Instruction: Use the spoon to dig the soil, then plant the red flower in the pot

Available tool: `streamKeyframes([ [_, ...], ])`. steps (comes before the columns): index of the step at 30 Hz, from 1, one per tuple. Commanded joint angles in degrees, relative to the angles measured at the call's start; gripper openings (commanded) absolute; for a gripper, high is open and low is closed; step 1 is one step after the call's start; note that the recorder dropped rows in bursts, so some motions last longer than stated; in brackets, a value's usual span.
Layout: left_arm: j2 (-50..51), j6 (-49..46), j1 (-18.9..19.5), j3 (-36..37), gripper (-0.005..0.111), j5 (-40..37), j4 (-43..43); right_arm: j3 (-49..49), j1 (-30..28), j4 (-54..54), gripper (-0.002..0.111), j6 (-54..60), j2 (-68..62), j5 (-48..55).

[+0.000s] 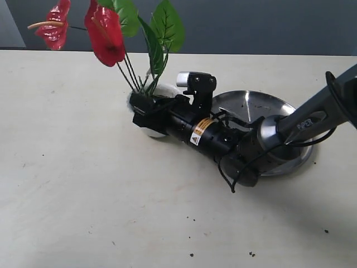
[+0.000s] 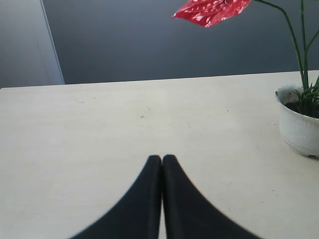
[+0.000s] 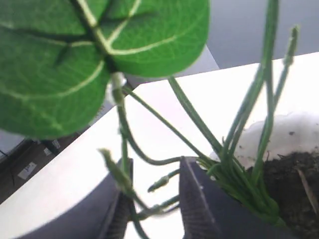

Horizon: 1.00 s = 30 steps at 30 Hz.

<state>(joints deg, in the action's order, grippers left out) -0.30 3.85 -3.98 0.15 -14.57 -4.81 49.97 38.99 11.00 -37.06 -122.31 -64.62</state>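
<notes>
The red flower (image 1: 106, 33) stands upright in the small white pot (image 1: 160, 91), its stems sunk in the dark soil (image 3: 294, 189). My right gripper (image 1: 140, 110) reaches across to the pot at the base of the stems. In the right wrist view this gripper (image 3: 157, 164) is open, with a few thin side stems crossing the gap and the main stem bundle beside one finger. My left gripper (image 2: 162, 157) is shut on nothing, well above bare table, with the pot (image 2: 299, 127) and a red bloom (image 2: 212, 10) ahead to one side. The spoon is out of view.
A large round steel plate (image 1: 262, 106) lies behind the right arm, partly covered by it. Dark soil crumbs (image 1: 251, 254) are scattered near the table's front edge. A dark wall runs behind the table's far edge.
</notes>
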Motion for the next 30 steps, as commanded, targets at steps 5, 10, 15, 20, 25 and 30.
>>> streamKeyframes([
  [5,0.30,0.05,-0.25,-0.15,0.002,0.84,-0.02,-0.60,-0.27,-1.60,0.051,-0.03,1.98,-2.82],
  [10,0.30,0.05,-0.25,-0.15,0.002,0.84,-0.02,-0.60,-0.35,-2.50,0.063,0.37,5.77,1.63],
  [15,0.30,0.05,-0.25,-0.15,0.002,0.84,-0.02,-0.60,-0.35,-2.13,0.063,3.22,11.42,13.65],
  [20,0.30,0.05,-0.25,-0.15,0.002,0.84,-0.02,-0.60,-0.35,-2.13,0.063,14.46,23.69,40.63],
  [25,0.30,0.05,-0.25,-0.15,0.002,0.84,-0.02,-0.60,-0.35,-0.87,0.054,20.93,35.80,57.81],
  [30,0.30,0.05,-0.25,-0.15,0.002,0.84,-0.02,-0.60,0.43,6.49,0.001,22.01,50.31,69.19],
])
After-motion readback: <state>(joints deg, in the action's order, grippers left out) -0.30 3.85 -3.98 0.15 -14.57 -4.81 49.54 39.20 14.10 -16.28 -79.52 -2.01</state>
